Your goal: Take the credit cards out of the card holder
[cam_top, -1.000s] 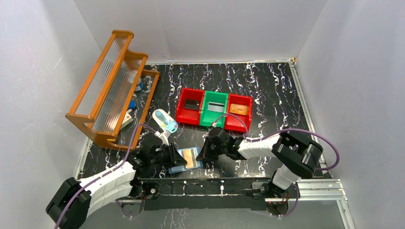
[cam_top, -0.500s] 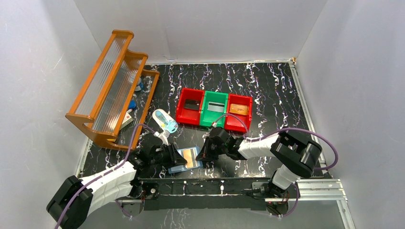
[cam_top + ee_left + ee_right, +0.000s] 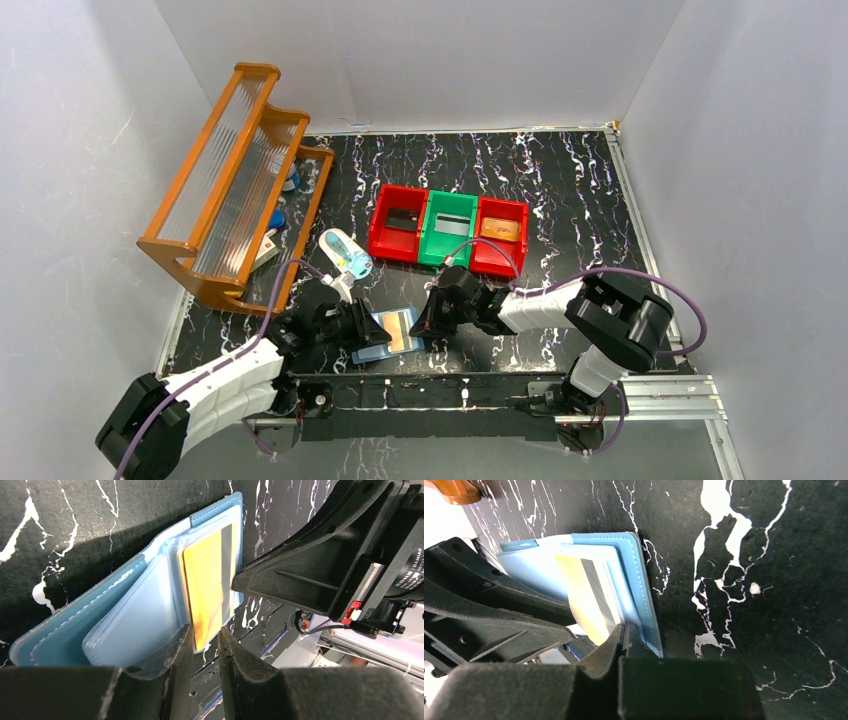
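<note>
Top view: one wallet (image 3: pixel 372 346) lies open flat at near edge, between your left gripper (image 3: pixel 362 326) and right gripper (image 3: pixel 426 322). One orange card (image 3: pixel 400 331) in wallet; three more, one in each of three bins (image 3: pixel 451 195).
Left wrist: fingers narrowly apart, card end in gap; contact unclear.
Right wrist: fingers together at wallet's pocket edge; pinch hidden, card partly covered.

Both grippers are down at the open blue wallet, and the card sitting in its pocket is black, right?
Not black. The left wrist view shows the card in the pocket is yellow-orange. The rest holds: left gripper and right gripper are both down at the open blue wallet.
</note>
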`<state>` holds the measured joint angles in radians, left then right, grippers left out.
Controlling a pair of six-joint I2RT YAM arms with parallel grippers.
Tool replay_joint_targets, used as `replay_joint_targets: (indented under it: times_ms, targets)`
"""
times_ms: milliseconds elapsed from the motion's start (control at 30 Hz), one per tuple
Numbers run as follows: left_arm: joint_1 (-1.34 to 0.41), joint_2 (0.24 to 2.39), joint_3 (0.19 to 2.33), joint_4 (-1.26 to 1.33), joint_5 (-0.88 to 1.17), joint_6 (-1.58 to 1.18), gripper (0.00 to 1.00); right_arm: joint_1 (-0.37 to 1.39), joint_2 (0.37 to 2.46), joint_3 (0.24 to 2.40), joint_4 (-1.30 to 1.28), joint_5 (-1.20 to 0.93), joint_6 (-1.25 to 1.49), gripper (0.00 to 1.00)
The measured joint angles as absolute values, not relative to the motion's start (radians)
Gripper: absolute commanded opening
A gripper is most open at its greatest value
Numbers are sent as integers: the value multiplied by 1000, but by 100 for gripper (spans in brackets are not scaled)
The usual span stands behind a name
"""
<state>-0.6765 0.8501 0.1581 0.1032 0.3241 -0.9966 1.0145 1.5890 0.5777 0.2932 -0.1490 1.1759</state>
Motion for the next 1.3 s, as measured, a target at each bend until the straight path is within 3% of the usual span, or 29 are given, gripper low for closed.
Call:
replay_joint_targets:
  times_ms: [800,1300]
  targets:
    - [-676,921,162,159,345,-999,19,1009,1592,578,299,-153,1178,0]
    - [-676,855,138,186,385,-1033,15,1002,1588,575,297,-147,1178,0]
